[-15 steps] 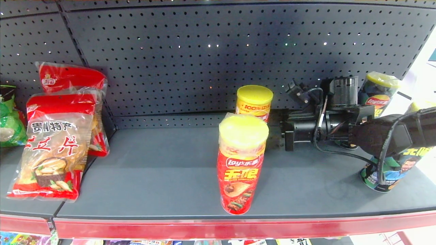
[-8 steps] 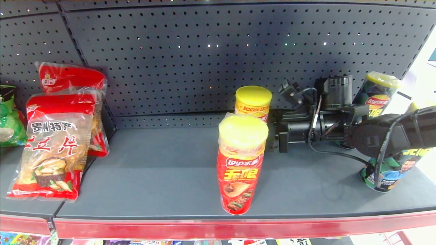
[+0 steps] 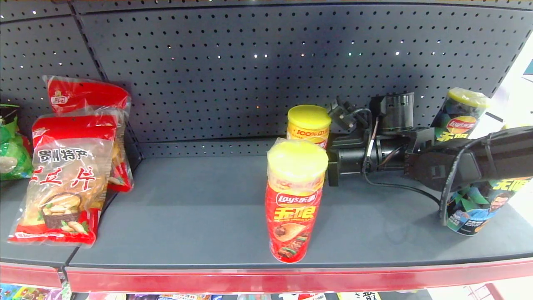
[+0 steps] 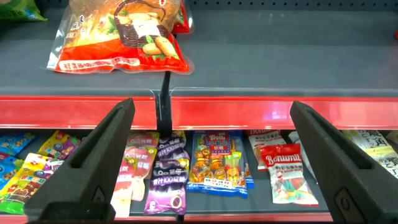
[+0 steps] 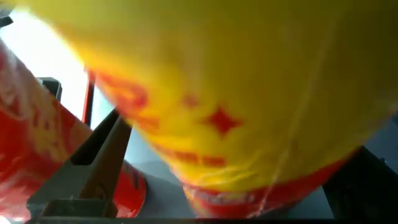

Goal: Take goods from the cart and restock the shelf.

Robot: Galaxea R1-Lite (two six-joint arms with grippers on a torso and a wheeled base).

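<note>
Head view showed us the shelf (image 3: 200, 216), a flat deck of matte grey metal with a glossy red lip (image 3: 250, 280). Behind it stood a dark pegboard (image 3: 216, 71) dotted with small round holes.

Across the right side lay the right arm (image 3: 470, 160), black and boxy, with a looped cable. Over the last second it had slid leftward, and its cylindrical housing had uncovered more of the rear green can (image 3: 460, 114). The right gripper (image 3: 332, 164) had closed in on the yellow can (image 3: 308, 125). Its jaws were wide open and merely flanked it.

At the left end two crinkly red-and-clear bags (image 3: 62, 175) leaned upright, with a green bag (image 3: 10, 154) beside them.

A front green can (image 3: 474, 208) stood near the lip, partly behind the arm. The red can (image 3: 295, 204) was a tall glossy cylinder with a film-wrapped yellow lid.

Just behind it, upright near the pegboard, stood the yellow can, smooth-lidded and nudged only slightly left.

Left wrist view showed the left gripper (image 4: 211, 106) with its jaws wide apart, holding nothing. It hung before the red lip, above shiny sweet packets (image 4: 217, 165).
</note>
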